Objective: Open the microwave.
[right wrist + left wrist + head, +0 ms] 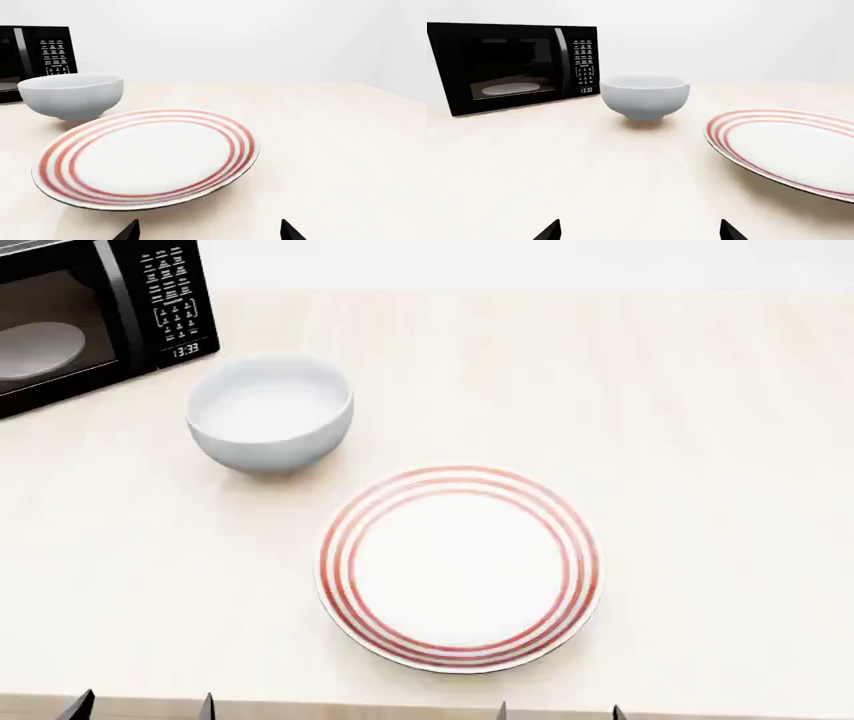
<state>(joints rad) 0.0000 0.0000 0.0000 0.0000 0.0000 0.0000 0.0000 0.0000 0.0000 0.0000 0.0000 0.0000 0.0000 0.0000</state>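
Note:
The microwave (80, 310) stands at the table's far left, a large black box with its glass door shut. A white turntable plate (510, 88) shows through the window. The vertical handle (560, 54) sits between the door and the white-lettered keypad (585, 62). In the right wrist view only the microwave's keypad end (47, 55) shows. My left gripper (640, 232) is open, low at the table's near edge, far from the microwave and holding nothing. My right gripper (210, 231) is open too, just in front of the striped plate. Only the fingertips of the left gripper (143, 708) and the right gripper (559, 710) show in the head view.
A pale grey bowl (271, 415) stands in front of the microwave's keypad side. A white plate with red rings (458, 568) lies mid-table, between the grippers and the far side. The beige table (721, 440) stretches bare to the right.

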